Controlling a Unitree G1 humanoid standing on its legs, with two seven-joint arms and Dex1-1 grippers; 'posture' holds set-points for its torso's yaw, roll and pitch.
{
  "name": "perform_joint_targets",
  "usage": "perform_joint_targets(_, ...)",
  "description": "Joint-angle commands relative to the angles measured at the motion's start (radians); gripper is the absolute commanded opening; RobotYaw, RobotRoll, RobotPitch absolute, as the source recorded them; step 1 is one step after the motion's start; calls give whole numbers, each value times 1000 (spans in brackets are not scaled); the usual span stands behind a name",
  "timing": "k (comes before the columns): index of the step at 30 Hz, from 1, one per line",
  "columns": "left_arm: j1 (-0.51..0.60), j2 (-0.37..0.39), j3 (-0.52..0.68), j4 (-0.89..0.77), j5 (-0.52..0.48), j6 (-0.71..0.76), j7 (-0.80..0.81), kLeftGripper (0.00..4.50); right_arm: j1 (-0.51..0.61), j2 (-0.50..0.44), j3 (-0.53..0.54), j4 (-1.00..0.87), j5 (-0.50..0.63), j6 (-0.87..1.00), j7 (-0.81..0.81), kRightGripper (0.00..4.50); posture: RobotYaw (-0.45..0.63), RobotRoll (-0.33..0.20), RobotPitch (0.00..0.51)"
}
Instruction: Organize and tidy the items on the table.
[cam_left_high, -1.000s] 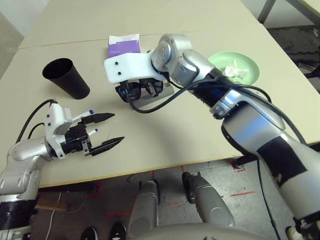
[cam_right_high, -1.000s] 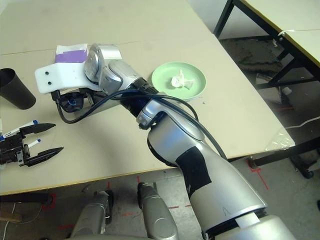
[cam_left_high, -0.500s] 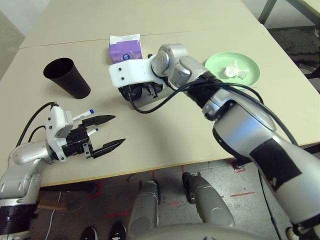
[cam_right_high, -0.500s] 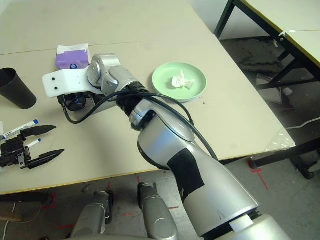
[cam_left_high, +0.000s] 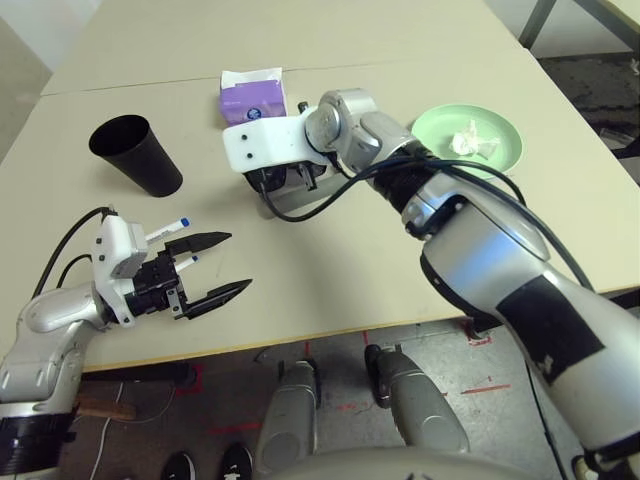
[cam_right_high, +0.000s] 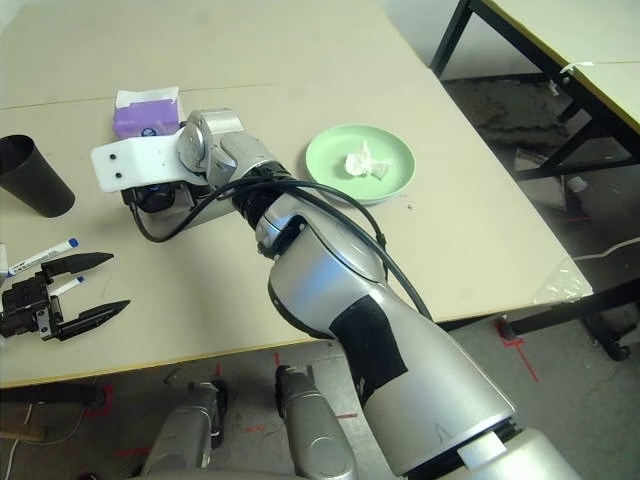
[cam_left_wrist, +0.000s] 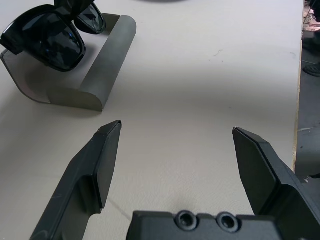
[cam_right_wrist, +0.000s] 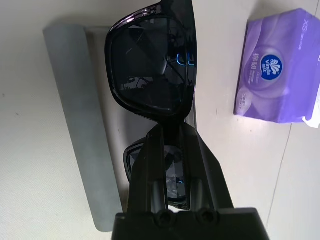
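My right gripper (cam_right_wrist: 167, 132) is shut on the bridge of the black sunglasses (cam_right_wrist: 150, 70) and holds them just over the open grey glasses case (cam_right_wrist: 75, 115) at mid-table. I also see the sunglasses (cam_left_wrist: 45, 35) and the case (cam_left_wrist: 100, 75) in the left wrist view. My left gripper (cam_left_high: 238, 260) stands open and empty near the front left edge of the table (cam_left_high: 350, 270). Two blue-capped white markers (cam_right_high: 40, 258) lie beside it. A black cup (cam_left_high: 135, 155) stands at the back left. The crumpled tissue (cam_left_high: 472, 140) lies in the green plate (cam_left_high: 440, 120) at the right.
A purple tissue pack (cam_left_high: 250, 92) lies just behind the case. My right forearm (cam_left_high: 470, 240) and its black cable reach across the table's middle. A seam (cam_left_high: 130, 85) crosses the top farther back. Another table (cam_right_high: 590, 50) stands at the far right.
My right gripper has carried the sunglasses a little to the right and lower, closer onto the case. The left gripper has stayed where it was, open.
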Motion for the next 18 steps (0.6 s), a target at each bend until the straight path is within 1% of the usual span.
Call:
perform_joint_targets(1, 19, -3, 9, -10, 0, 4, -3, 4500, 4, 15, -9, 6, -10, -9, 12, 157, -46, 0, 217)
perform_joint_targets(15, 21, -7, 14, -16, -2, 3, 6, 4500, 35, 25, -9, 6, -25, 0, 23, 157, -34, 0, 221)
perform_joint_targets(18, 22, -15, 28, -25, -8, 23, 41, 4500, 40, 27, -10, 6, -29, -1, 23, 157, -33, 0, 223)
